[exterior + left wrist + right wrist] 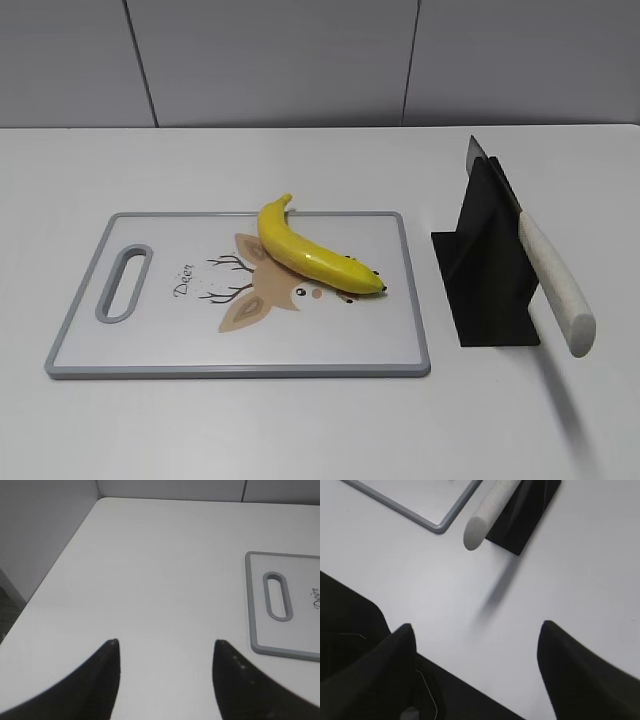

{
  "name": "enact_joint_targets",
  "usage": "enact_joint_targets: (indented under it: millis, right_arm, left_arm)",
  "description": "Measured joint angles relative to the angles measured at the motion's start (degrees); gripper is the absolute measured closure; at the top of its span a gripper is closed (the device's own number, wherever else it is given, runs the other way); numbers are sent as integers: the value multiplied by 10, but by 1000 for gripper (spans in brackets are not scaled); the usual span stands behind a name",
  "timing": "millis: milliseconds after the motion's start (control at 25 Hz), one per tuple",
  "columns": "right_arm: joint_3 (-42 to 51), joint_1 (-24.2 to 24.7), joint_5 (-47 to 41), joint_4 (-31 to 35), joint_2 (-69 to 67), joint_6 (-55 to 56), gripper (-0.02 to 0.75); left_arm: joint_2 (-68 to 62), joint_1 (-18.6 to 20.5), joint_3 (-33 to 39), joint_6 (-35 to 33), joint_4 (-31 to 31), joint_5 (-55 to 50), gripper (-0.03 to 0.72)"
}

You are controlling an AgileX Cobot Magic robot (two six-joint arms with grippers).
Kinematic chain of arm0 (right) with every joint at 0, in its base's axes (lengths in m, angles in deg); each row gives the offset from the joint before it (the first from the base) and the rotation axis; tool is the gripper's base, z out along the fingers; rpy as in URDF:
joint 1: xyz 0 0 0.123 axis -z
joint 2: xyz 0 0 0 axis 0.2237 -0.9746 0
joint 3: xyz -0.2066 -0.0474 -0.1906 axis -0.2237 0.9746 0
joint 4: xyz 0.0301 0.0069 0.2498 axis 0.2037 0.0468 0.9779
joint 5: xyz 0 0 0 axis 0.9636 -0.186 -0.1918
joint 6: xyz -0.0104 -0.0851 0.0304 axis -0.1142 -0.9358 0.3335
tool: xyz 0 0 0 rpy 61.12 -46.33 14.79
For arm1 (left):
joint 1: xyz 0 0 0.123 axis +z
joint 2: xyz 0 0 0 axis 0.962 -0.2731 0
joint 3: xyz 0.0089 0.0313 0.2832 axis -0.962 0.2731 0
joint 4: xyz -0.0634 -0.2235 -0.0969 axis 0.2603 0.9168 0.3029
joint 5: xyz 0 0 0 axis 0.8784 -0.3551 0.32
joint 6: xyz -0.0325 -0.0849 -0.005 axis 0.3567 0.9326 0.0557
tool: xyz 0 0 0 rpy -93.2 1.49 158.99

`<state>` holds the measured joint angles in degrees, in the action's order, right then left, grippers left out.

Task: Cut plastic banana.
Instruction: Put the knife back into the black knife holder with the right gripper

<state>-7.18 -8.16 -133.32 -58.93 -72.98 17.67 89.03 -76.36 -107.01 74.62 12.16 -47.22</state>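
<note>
The plastic banana (310,252), glossy yellow with a black tip, lies across the middle of the white, grey-rimmed cutting board (240,365). A knife with a white handle (556,282) leans in a black stand (485,262) to the right of the board; its handle end (476,530) and the stand (530,515) show in the right wrist view. My left gripper (165,642) is open and empty over bare table, left of the board's handle slot (276,596). My right gripper (477,627) is open and empty near the table's front edge. Neither gripper shows in the exterior view.
The white table (300,430) ends at a grey wall behind. The table's left edge and corner (95,505) are near the left gripper. The board's corner (437,527) shows in the right wrist view, and a dark area lies beyond the table's front edge (350,625).
</note>
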Motion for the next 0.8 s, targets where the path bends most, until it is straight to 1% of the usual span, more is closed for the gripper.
enact_joint_targets:
  millis: [560,800]
  right_arm:
    - [11,0,-9,-4,225,0,150]
    - [11,0,-12,-9,236,0,150]
  left_arm:
    - [0,0,0,0,0,0,115]
    - [0,0,0,0,0,1,115]
